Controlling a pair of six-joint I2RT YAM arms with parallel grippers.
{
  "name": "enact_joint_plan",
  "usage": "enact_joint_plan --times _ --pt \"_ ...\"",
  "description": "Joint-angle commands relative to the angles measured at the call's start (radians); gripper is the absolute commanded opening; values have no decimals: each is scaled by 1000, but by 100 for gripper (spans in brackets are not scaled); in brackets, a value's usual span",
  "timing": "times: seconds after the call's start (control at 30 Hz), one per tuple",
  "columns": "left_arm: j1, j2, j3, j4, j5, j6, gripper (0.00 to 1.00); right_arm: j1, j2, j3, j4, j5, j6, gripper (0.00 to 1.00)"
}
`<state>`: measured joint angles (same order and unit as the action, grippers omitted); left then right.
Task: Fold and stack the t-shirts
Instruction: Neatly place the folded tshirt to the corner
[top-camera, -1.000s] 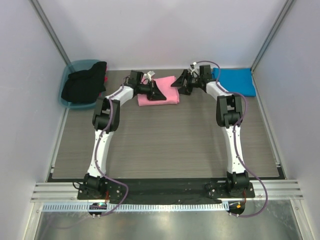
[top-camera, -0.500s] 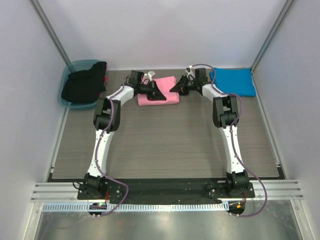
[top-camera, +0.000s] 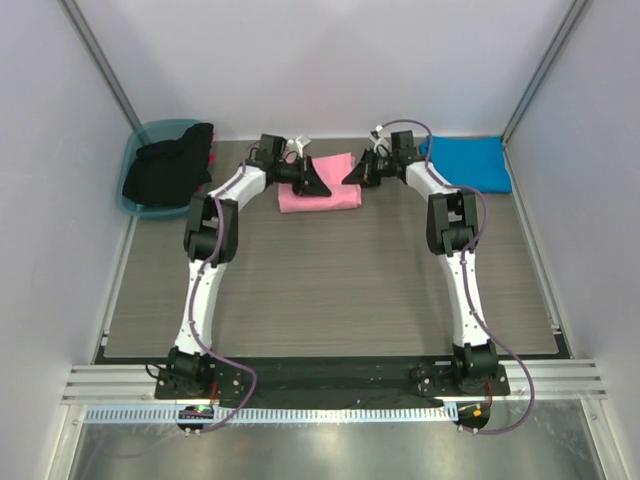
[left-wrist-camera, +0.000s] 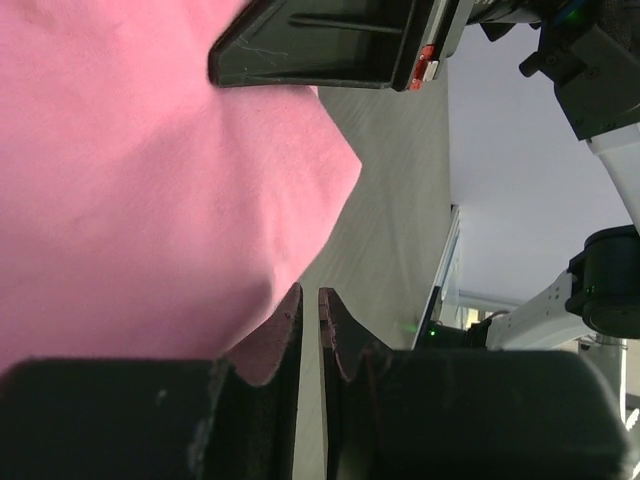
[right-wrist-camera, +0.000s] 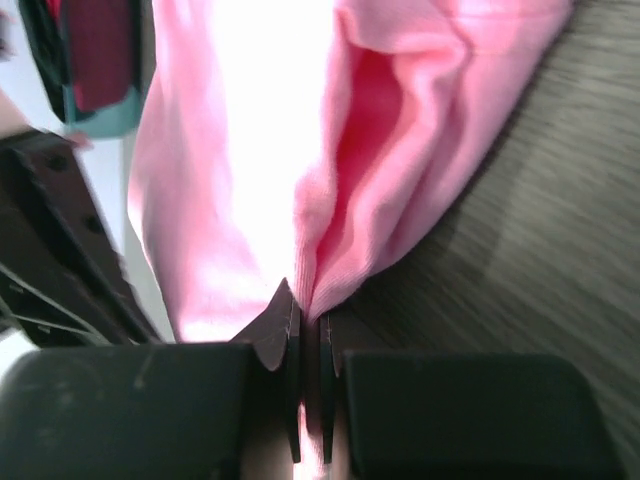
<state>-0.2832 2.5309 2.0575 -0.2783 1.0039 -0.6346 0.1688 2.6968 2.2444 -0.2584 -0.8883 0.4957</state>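
Leftmost, one teal tub (top-camera: 158, 125) holds black cloth (top-camera: 165, 170). Two arms flank the pink t-shirt (top-camera: 335, 200) at far centre: left gripper (left-wrist-camera: 308, 298) nearly closed at its edge, right gripper (right-wrist-camera: 306, 308) pinching a fold. The blue t-shirt (top-camera: 470, 160) lies far right.

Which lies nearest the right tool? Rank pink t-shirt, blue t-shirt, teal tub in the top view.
1. pink t-shirt, pinched in the right tool, centre back.
2. blue t-shirt, back right corner.
3. teal tub, back left corner.
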Motion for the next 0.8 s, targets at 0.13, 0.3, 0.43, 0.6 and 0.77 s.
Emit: enact_joint_plan --times 0.13,0.3,0.43,0.6,0.77 --pt "41 -165 35 -73 2 91 14 -100 -256 -16 -229 60 -247 1" --pt "62 -202 39 -130 -14 151 15 -155 -261 118 -488 136 -472 1" --pt "67 -227 39 -159 -22 179 16 -196 -296 130 -574 198 -540 1" --pt "64 -251 32 -160 -34 187 16 -229 -339 141 -634 297 -644 1" --pt "58 -277 16 -167 -37 200 17 -233 -364 198 -679 402 -785 1"
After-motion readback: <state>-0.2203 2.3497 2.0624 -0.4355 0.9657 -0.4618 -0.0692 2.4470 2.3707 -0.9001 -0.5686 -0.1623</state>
